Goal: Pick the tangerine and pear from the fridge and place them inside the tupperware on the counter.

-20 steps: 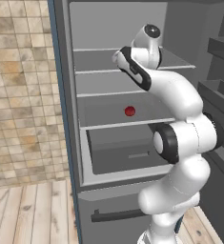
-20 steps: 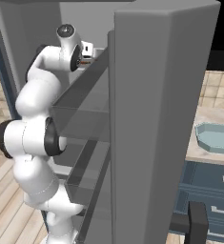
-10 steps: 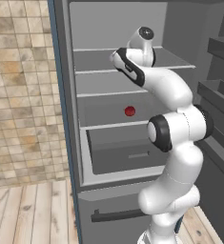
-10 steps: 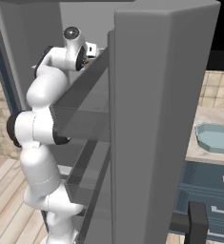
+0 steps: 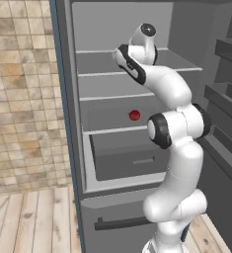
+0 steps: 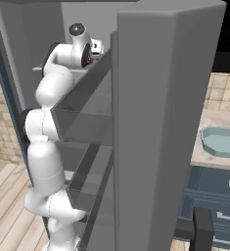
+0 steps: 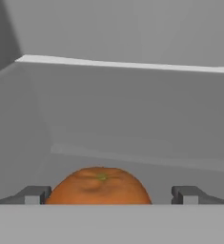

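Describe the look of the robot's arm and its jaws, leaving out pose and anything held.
The white, glossy arm is built of rounded tubular segments with dark grey-black rings and caps at the joints. No cables or markings show. In the hand view the gripper ends in two small, blocky dark grey jaws.

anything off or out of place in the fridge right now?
Nothing stands out. The tangerine sits intact on a fridge shelf between the open gripper's fingertips, the pear rests on a lower shelf, and the tupperware lies flat on the counter.
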Robot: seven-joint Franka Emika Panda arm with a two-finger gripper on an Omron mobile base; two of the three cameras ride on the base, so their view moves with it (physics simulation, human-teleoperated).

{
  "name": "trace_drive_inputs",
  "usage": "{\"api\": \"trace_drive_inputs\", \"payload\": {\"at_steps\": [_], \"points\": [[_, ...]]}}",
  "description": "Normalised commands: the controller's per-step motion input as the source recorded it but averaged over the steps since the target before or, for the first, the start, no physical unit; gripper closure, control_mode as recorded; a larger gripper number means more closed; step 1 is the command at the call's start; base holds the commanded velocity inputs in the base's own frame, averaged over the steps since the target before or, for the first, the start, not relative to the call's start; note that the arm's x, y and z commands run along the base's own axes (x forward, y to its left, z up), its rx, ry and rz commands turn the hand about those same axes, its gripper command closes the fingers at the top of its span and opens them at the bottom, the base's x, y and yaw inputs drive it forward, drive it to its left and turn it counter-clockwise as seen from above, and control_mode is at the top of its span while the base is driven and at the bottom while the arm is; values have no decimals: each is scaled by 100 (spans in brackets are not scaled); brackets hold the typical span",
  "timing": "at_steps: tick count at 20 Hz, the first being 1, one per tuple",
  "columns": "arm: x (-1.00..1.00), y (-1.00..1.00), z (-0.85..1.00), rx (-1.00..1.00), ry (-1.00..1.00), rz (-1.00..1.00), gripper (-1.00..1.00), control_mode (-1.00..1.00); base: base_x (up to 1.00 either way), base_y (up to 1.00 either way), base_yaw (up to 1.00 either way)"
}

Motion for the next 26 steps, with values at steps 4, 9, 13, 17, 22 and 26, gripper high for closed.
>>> {"api": "trace_drive_inputs", "payload": {"at_steps": [4, 9, 13, 17, 22, 26], "points": [[9, 0, -29, -2, 7, -1, -100, -100, 0, 0, 0], [0, 2, -56, -7, 7, -4, -100, -100, 0, 0, 0], [8, 5, -56, -7, 2, -5, 100, -100, 0, 0, 0], [21, 4, -48, -6, -2, -2, 100, -100, 0, 0, 0], [19, 0, -32, 0, -15, 0, 100, -100, 0, 0, 0], [-82, 0, -40, 0, -3, 0, 100, -100, 0, 0, 0]]}}
